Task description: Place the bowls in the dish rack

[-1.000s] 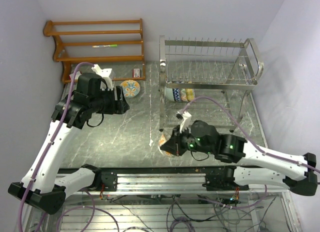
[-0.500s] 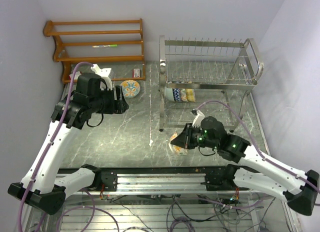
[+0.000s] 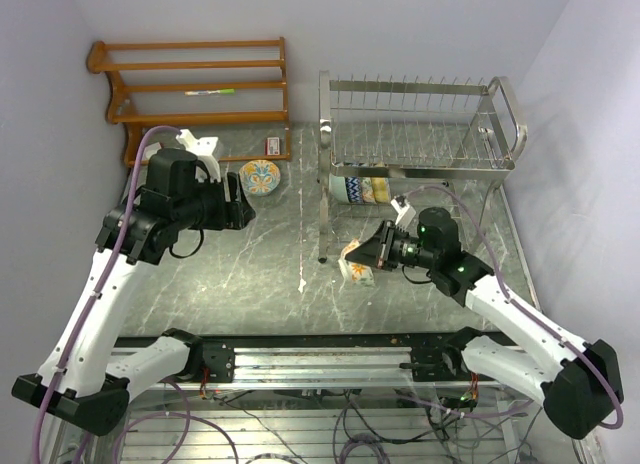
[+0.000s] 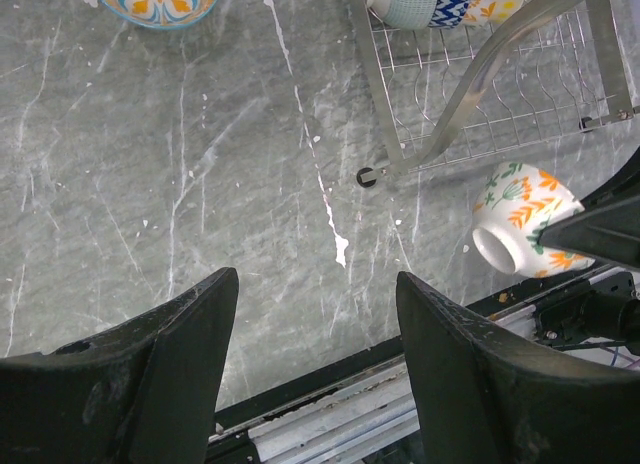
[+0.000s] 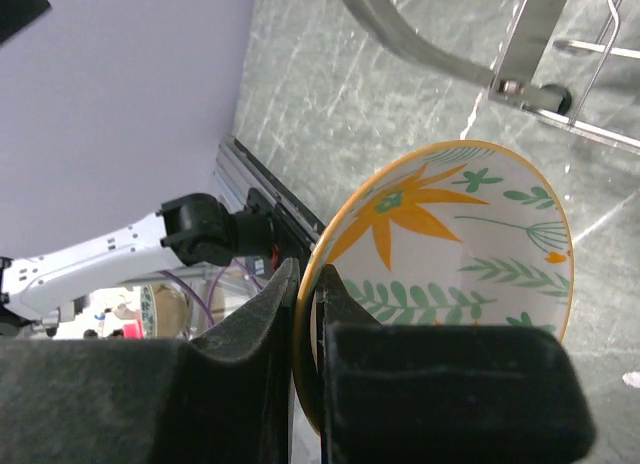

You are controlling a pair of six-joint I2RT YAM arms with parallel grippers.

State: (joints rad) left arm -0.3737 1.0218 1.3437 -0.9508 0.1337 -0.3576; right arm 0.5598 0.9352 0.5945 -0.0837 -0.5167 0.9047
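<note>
Right gripper (image 3: pixel 375 252): fingers pinched tight on the rim of the orange-flowered bowl (image 3: pixel 357 265), which is tipped on edge and held off the table (image 3: pixel 250 269), just in front of the dish rack (image 3: pixel 420 134).
Left gripper (image 4: pixel 315 294): fingers spread wide with nothing between them, hovering well apart from the rack.
Already racked: patterned bowls (image 3: pixel 362 189) stand side by side in the lower tier. There are at least two, but the exact count is hard to tell.
Left to load: the held bowl, plus a painted bowl (image 3: pixel 261 176) waiting near the wooden shelf (image 3: pixel 190 84).
Progress: partway, by my reckoning.
</note>
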